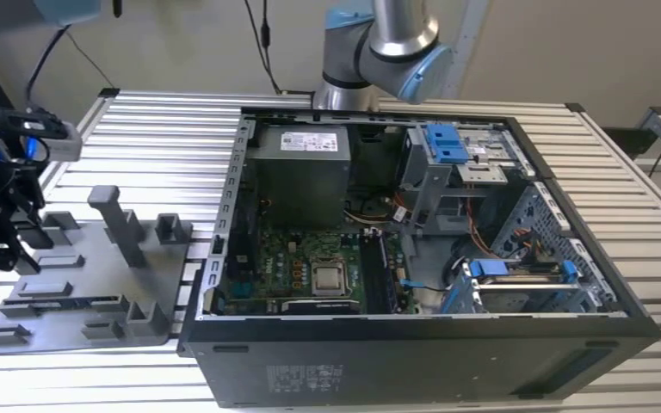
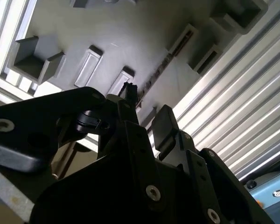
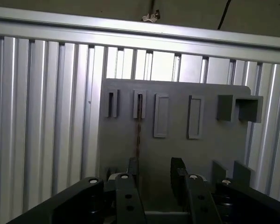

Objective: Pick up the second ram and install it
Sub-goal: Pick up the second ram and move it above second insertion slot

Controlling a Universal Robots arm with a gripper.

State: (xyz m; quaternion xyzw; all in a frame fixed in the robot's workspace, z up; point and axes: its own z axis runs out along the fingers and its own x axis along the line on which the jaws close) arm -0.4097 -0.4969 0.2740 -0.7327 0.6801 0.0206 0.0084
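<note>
Gripper (image 3: pixel 154 164) released, fingers (image 3: pixel 177 170) spread apart, nothing clasped between; hangs low over tray. Just ahead of one fingertip, second ram (image 3: pixel 139 123) stands on edge in long narrow slot, roughly in line with that finger in both wrist views; contact cannot be told. Slot belongs to grey tray (image 3: pixel 210 144), flat on slatted aluminium table (image 3: pixel 37 116). Exterior view: tray at exterior view's left of open computer case (image 1: pixel 423 353), motherboard (image 1: pixel 307 267) exposed inside, arm base (image 1: pixel 377 43) behind case.
</note>
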